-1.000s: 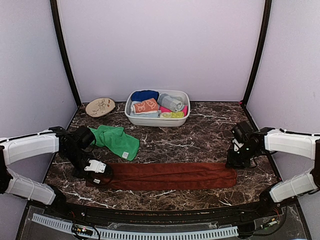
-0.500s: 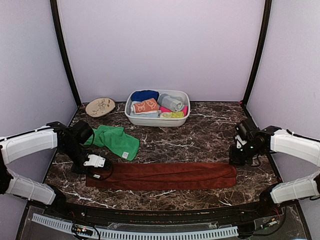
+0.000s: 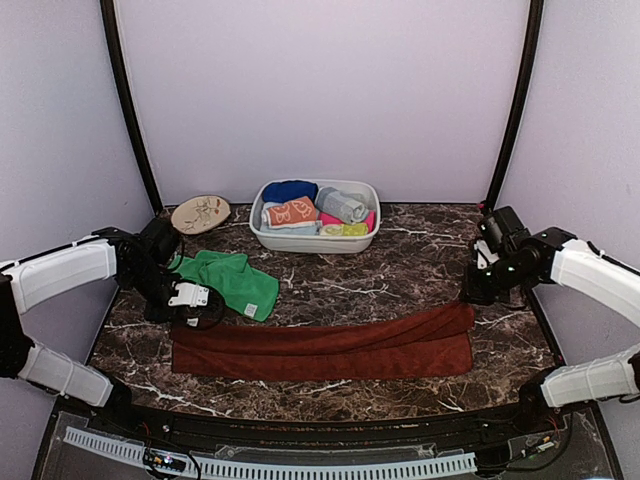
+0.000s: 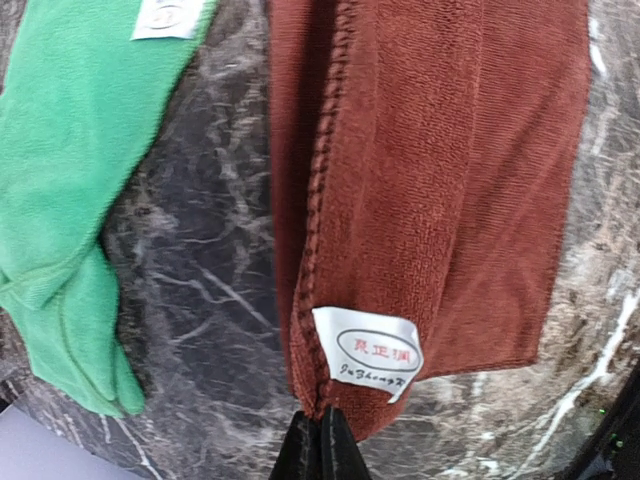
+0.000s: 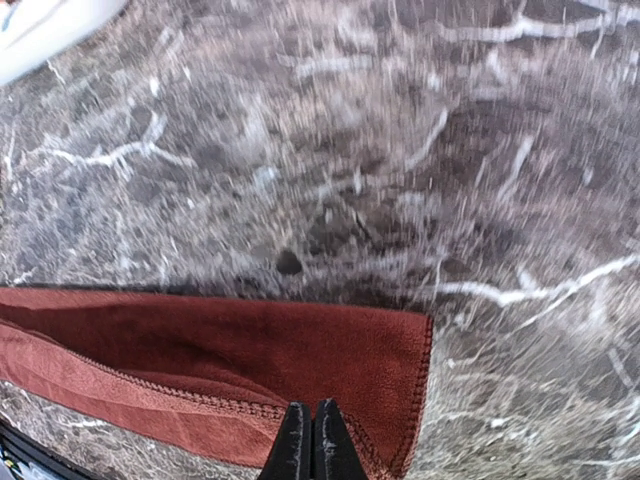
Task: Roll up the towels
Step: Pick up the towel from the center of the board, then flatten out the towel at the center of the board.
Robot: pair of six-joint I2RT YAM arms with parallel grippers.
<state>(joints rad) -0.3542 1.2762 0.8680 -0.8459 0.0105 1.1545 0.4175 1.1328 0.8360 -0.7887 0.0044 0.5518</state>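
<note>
The long rust-brown towel (image 3: 320,350) lies folded lengthwise along the front of the table. My left gripper (image 3: 190,320) is shut on its left end by the white tag (image 4: 367,353), with the pinch showing in the left wrist view (image 4: 320,448). My right gripper (image 3: 467,300) is shut on the upper layer of its right end (image 5: 312,440) and holds it raised and drawn back. The bright green towel (image 3: 232,280) lies crumpled behind the left end and also shows in the left wrist view (image 4: 70,180). The orange printed towel (image 3: 292,212) sits rolled in the basin.
A white oval basin (image 3: 262,236) with several rolled towels stands at the back centre. A tan oval dish (image 3: 200,213) lies at the back left. Black frame posts stand at both back corners. The table is dark marble (image 3: 380,275).
Both grippers have moved back and up from the table. The right end of the rust-brown towel has lifted and drawn toward the back, and its top layer now lies skewed.
</note>
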